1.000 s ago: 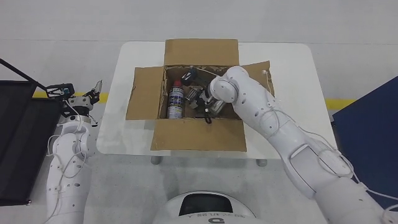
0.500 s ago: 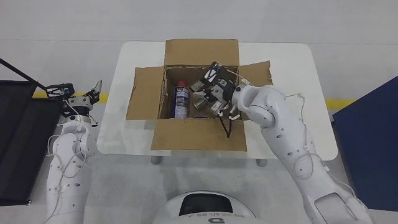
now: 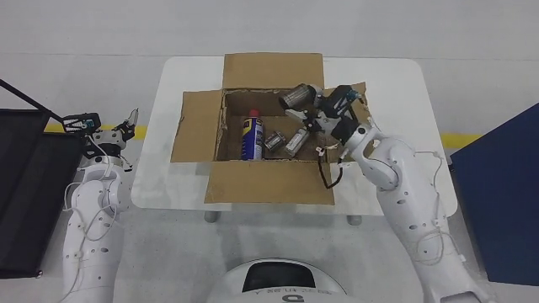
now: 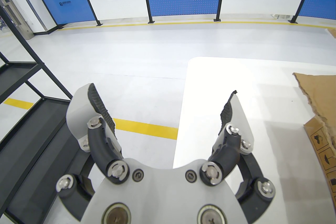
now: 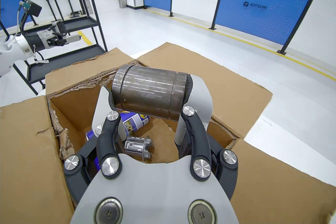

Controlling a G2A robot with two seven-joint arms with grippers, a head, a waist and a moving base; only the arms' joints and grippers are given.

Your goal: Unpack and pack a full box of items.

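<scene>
At the centre of the top view, an open cardboard box (image 3: pixel 265 183) sits on the white bench (image 3: pixel 396 93) with its flaps spread. Over its upper right corner the right hand (image 3: pixel 312 105) clamps a dull steel cylinder (image 5: pixel 148 96) by its two ends, held crosswise above the box opening. Inside are a blue spray can (image 3: pixel 253 133) with a red cap and two small metal parts (image 3: pixel 274 141) beside it. Toward the left of the frame, off the bench edge, the left hand (image 4: pixel 162 89) hangs with fingers spread wide and nothing between them, near a black rack (image 3: pixel 25 185).
</scene>
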